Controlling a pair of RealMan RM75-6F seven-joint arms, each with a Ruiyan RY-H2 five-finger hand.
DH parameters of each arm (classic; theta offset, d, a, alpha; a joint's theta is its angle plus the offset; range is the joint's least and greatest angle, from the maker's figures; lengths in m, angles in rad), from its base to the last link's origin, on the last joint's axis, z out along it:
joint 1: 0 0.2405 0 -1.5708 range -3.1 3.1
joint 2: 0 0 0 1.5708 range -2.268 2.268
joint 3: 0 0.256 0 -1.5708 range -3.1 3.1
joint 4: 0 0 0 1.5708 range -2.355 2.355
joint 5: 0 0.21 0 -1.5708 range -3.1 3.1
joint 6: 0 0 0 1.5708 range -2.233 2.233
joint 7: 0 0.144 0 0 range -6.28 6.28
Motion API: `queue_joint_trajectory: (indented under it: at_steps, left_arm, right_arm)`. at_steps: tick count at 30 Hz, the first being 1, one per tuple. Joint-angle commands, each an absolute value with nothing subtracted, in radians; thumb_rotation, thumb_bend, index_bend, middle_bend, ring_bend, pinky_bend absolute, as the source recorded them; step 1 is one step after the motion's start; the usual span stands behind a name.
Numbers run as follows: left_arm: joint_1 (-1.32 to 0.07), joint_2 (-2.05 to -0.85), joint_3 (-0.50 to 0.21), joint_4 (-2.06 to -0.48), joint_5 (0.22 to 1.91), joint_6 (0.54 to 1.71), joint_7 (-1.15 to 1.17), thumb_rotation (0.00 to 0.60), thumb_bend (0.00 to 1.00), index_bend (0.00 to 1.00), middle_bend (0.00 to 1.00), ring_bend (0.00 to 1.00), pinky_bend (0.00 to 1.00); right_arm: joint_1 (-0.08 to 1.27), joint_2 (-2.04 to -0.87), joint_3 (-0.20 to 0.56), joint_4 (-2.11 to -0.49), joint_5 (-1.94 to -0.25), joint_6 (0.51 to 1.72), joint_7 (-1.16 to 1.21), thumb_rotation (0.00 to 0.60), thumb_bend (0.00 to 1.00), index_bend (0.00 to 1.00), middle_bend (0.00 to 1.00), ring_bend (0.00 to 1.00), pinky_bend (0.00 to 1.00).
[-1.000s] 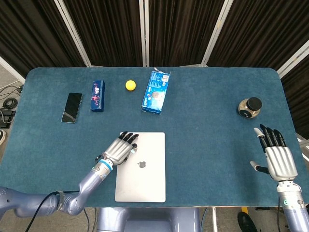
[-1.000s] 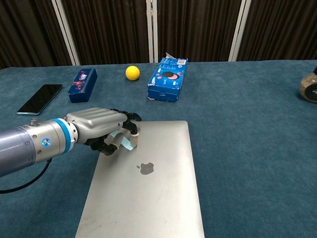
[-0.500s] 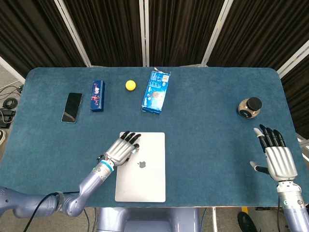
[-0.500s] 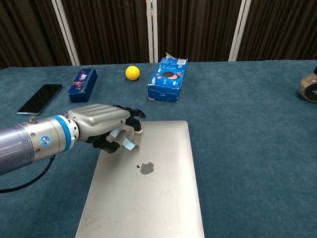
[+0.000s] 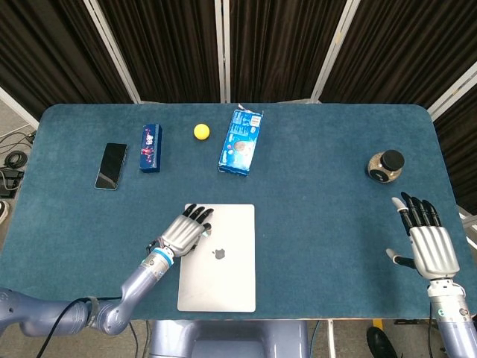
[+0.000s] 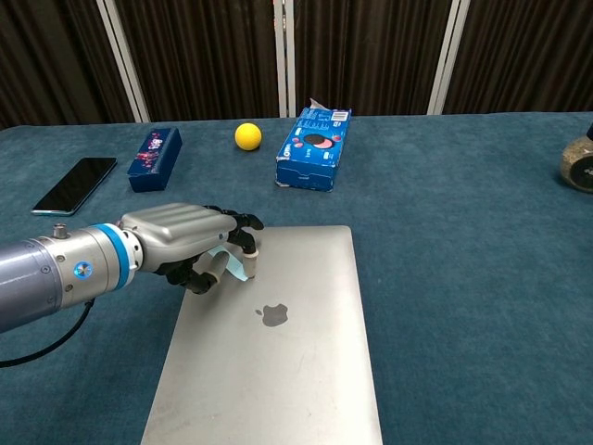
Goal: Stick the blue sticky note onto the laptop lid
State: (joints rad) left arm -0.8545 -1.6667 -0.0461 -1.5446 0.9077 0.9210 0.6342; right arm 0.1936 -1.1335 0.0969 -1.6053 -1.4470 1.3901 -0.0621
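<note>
Our left hand has lowered again—pinching the blue sticky note onto the laptop lid; right hand spread, idle—sticking is underway.

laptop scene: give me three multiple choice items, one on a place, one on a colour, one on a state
1. Where does the left robot hand work?
A. over the lid's near right corner
B. at the laptop lid's far left corner
C. beside the phone

2. What colour is the ball?
A. yellow
B. red
C. white

3. How is the right robot hand?
A. gripping the jar
B. curled shut
C. open, fingers apart, holding nothing

Answers: 1 B, the chest view shows it holding the blue sticky note there. 2 A, yellow in both views. 3 C, the head view shows it spread beside the table edge.
</note>
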Motion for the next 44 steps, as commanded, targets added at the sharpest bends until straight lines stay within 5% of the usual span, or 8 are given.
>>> queue_joint_trajectory:
  at_steps: [1, 19, 20, 22, 24, 26, 34, 44]
  left_arm:
    - [-0.856, -1.67, -0.046, -1.544, 0.906, 0.921, 0.637, 0.6, 0.91, 0.34, 0.0, 0.0, 0.0]
    - [-0.805, -1.543, -0.117, -1.704, 1.037, 1.074, 0.554, 0.6, 0.84, 0.28, 0.0, 0.0, 0.0]
    - [-0.793, -1.522, -0.119, -1.722, 1.05, 1.097, 0.55, 0.6, 0.79, 0.26, 0.0, 0.0, 0.0]
    - [-0.762, -1.479, -0.119, -1.755, 1.077, 1.147, 0.531, 0.6, 0.52, 0.14, 0.0, 0.0, 0.0]
    - [-0.719, -1.436, -0.112, -1.783, 1.11, 1.212, 0.509, 0.6, 0.13, 0.02, 0.0, 0.0, 0.0]
    - [-0.651, -1.38, -0.096, -1.812, 1.15, 1.306, 0.474, 0.6, 0.0, 0.0, 0.0, 0.0, 0.0]
    - [-0.402, -1.176, 0.021, -1.833, 1.291, 1.552, 0.286, 0.6, 0.0, 0.0, 0.0, 0.0, 0.0]
    - [-0.235, -1.136, 0.107, -1.732, 1.395, 1.629, 0.109, 0.6, 0.0, 0.0, 0.0, 0.0, 0.0]
  right_arm:
    - [0.194, -1.133, 0.097, -1.605, -1.447, 1.39, -0.062, 0.6, 0.04, 0.02, 0.0, 0.0, 0.0]
    - [0.189, -1.129, 0.096, -1.613, -1.457, 1.399, -0.06, 0.6, 0.04, 0.02, 0.0, 0.0, 0.0]
    - [0.188, -1.129, 0.096, -1.613, -1.456, 1.399, -0.06, 0.6, 0.04, 0.02, 0.0, 0.0, 0.0]
    - [0.186, -1.129, 0.096, -1.612, -1.454, 1.4, -0.062, 0.6, 0.02, 0.02, 0.0, 0.0, 0.0]
    - [0.184, -1.126, 0.095, -1.611, -1.451, 1.4, -0.066, 0.6, 0.0, 0.01, 0.0, 0.0, 0.0]
    - [0.182, -1.12, 0.091, -1.615, -1.454, 1.396, -0.056, 0.6, 0.0, 0.0, 0.0, 0.0, 0.0]
    - [0.176, -1.117, 0.091, -1.629, -1.443, 1.4, -0.093, 0.6, 0.0, 0.0, 0.0, 0.0, 0.0]
    - [0.166, -1.156, 0.105, -1.599, -1.469, 1.464, -0.129, 0.6, 0.0, 0.0, 0.0, 0.0, 0.0]
